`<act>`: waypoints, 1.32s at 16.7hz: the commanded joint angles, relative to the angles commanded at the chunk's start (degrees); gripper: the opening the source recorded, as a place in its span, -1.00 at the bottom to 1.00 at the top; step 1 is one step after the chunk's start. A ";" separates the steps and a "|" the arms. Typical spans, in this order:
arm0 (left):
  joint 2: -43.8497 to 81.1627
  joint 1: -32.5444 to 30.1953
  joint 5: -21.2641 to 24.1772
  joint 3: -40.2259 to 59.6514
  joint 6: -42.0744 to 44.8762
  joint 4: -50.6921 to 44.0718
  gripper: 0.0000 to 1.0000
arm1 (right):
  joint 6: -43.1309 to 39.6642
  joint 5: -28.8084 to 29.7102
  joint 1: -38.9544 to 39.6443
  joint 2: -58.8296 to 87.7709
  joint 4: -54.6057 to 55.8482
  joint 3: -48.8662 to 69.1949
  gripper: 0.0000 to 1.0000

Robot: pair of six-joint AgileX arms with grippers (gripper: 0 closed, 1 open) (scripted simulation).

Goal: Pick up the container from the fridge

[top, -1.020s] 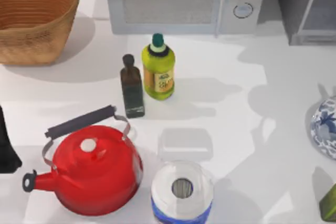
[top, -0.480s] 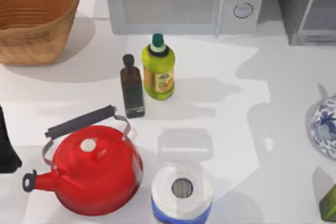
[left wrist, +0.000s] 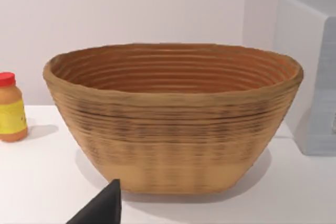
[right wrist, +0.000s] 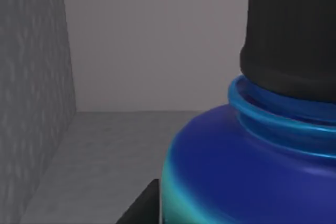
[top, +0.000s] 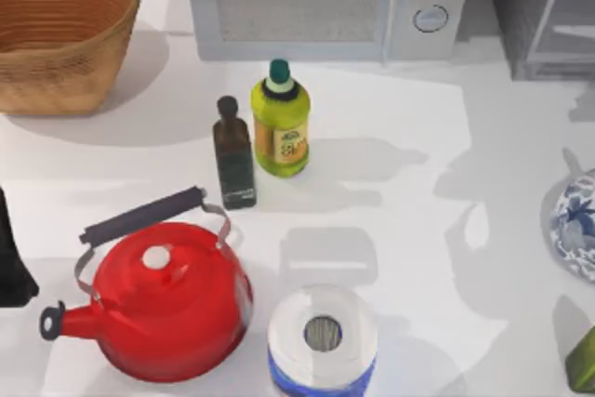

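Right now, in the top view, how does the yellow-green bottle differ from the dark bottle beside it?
The yellow-green bottle is round and wide, while the dark bottle is slim and looks square-sided. The yellow-green bottle has a dark green cap and an orange label; the dark bottle is dark brown at the top and green-black below. The yellow-green bottle stands nearer the microwave, the dark bottle nearer the red kettle. Both stand upright on the table, close but apart.

Container close beside fridge wall

Bright even light over the white desk, soft grey shadows right of the kettle and bottles, fridge interior dim, container close-up blurred
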 joint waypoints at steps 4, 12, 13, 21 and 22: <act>0.00 0.00 0.00 0.00 0.00 0.00 1.00 | 0.10 0.04 0.30 0.30 -0.14 0.14 -1.00; 0.00 0.00 0.00 0.00 0.00 0.00 1.00 | 1.58 3.32 -0.32 -14.06 -5.21 -4.77 -1.00; 0.00 0.00 0.00 0.00 0.00 0.00 1.00 | 1.90 4.13 -0.36 -17.71 -6.67 -6.06 -1.00; 0.00 0.00 0.00 0.00 0.00 0.00 1.00 | 3.23 10.46 2.15 -55.05 -26.16 -20.32 -1.00; 0.00 0.00 0.00 0.00 0.00 0.00 1.00 | 3.11 11.07 2.86 -60.13 -29.43 -22.37 -1.00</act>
